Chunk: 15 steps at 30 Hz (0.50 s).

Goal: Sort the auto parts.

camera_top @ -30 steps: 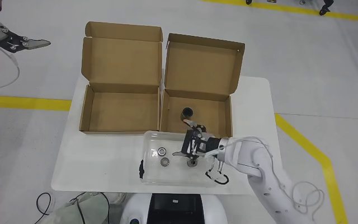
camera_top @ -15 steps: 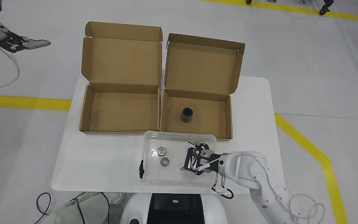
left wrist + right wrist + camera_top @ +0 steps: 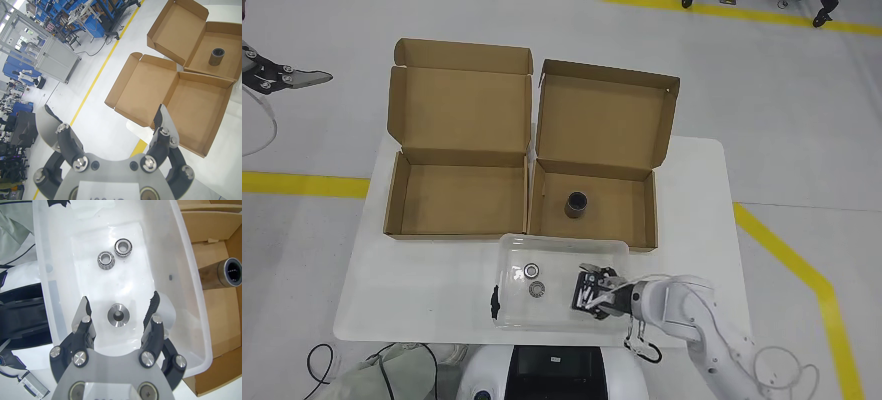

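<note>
Right end effector (image 3: 120,298) hangs open in translucent plastic bin (image 3: 186,256), flanking silver metal bushing (image 3: 118,314); two steel bearings (image 3: 105,260) lie beyond.

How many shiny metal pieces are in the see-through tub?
3. Two ring-shaped bearings lie side by side in the tub; a third, cone-shaped piece stands between the open jaws of the right gripper. It hides some tub floor.

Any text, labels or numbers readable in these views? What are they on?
None readable.
Label on left tool: print cut off at the frame edge.
Sticker on grey module: too small to read.
Left box, right box: no print seen.
</note>
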Each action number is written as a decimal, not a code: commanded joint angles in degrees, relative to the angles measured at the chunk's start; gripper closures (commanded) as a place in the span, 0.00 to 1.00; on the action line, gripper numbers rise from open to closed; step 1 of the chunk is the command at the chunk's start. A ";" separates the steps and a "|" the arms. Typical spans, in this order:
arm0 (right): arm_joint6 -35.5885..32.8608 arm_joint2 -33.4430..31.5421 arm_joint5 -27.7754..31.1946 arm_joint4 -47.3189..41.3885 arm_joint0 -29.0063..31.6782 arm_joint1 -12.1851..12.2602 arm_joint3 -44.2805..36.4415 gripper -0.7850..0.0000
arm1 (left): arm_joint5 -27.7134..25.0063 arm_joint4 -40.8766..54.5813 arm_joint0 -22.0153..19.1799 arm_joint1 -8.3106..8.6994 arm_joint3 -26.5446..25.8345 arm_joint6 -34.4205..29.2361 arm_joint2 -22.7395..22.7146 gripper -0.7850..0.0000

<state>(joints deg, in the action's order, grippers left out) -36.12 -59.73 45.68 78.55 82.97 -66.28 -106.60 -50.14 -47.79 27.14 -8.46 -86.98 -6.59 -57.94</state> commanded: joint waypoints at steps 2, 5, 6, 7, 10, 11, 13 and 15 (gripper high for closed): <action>-0.99 0.51 -0.63 0.38 -0.44 0.05 0.49 0.26 | 0.00 0.00 0.00 0.00 0.00 0.00 0.00 0.00; -1.69 0.90 -1.03 0.29 -0.68 0.13 1.29 0.25 | 0.00 0.00 0.00 0.00 0.00 0.00 0.00 0.00; -1.88 1.08 -1.08 0.13 -0.81 0.14 1.51 0.26 | 0.00 0.00 0.00 0.00 0.00 0.00 0.00 0.00; -2.05 1.25 -1.13 -0.03 -0.95 0.15 1.74 0.25 | 0.00 0.00 0.00 0.00 0.00 0.00 0.00 0.00; -2.77 1.78 -1.39 -0.09 -1.41 0.19 2.15 0.26 | 0.00 0.00 0.00 0.00 0.00 0.00 0.00 0.00; -3.08 1.99 -1.50 -0.09 -1.58 0.20 2.28 0.27 | 0.00 0.00 0.00 0.00 0.00 0.00 0.00 0.00; -3.75 2.59 -1.43 -0.09 -2.04 0.19 2.54 0.28 | 0.00 0.00 0.00 0.00 0.00 0.00 0.00 0.00; -4.55 3.28 -1.52 -0.14 -2.61 0.15 2.91 0.29 | 0.00 0.00 0.00 0.00 0.00 0.00 0.00 0.00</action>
<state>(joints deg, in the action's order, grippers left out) -40.31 -56.75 44.20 78.44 80.62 -66.11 -103.85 -50.14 -47.79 27.14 -8.46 -86.98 -6.59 -57.94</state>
